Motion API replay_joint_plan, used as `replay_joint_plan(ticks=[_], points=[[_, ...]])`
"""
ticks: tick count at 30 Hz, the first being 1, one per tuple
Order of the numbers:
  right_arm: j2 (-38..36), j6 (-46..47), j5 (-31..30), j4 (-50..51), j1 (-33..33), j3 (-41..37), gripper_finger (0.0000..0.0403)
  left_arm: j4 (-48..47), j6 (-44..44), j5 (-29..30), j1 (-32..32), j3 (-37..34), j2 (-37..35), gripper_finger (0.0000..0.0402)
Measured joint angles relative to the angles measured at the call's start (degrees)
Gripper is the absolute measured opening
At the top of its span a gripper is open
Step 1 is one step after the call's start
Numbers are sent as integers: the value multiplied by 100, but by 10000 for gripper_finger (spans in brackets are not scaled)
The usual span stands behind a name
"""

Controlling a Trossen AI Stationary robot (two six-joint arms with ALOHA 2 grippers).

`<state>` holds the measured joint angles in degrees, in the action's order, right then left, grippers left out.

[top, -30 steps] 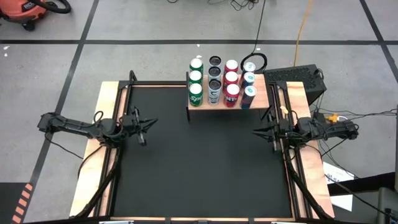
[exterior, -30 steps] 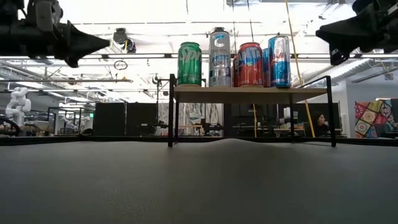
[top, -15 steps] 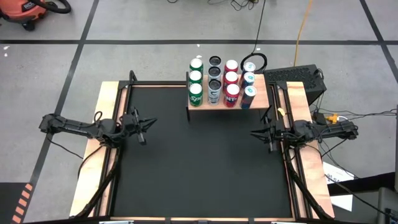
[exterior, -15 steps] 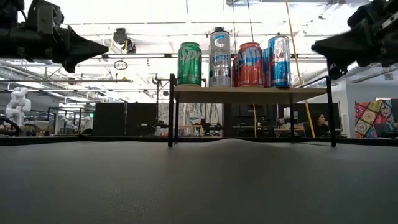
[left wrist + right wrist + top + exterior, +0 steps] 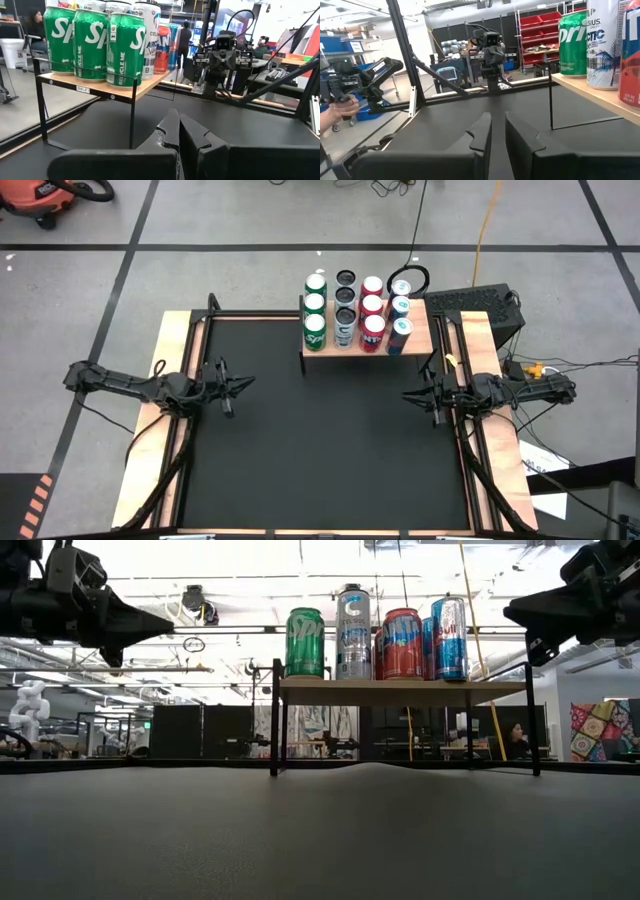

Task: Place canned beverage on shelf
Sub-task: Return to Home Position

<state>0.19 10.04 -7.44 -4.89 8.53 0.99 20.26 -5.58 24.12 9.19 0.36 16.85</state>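
The shelf [image 5: 425, 332] holds 12 cans [image 5: 345, 320]: 3 each green, silver, red, blue.

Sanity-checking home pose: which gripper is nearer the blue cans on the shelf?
Right. The right gripper is just in front of the blue cans; the left gripper is off the opposite end of the shelf.

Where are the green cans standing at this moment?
In the high view, the three green cans stand in a row at the shelf's left end, beside the silver cans.
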Motion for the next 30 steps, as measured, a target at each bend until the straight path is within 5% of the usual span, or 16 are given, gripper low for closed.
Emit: replay_joint_plan(ticks=[30], points=[[-2,317,-2,-48,-2,-11,41,124,181,37,-10,-5,23,0]])
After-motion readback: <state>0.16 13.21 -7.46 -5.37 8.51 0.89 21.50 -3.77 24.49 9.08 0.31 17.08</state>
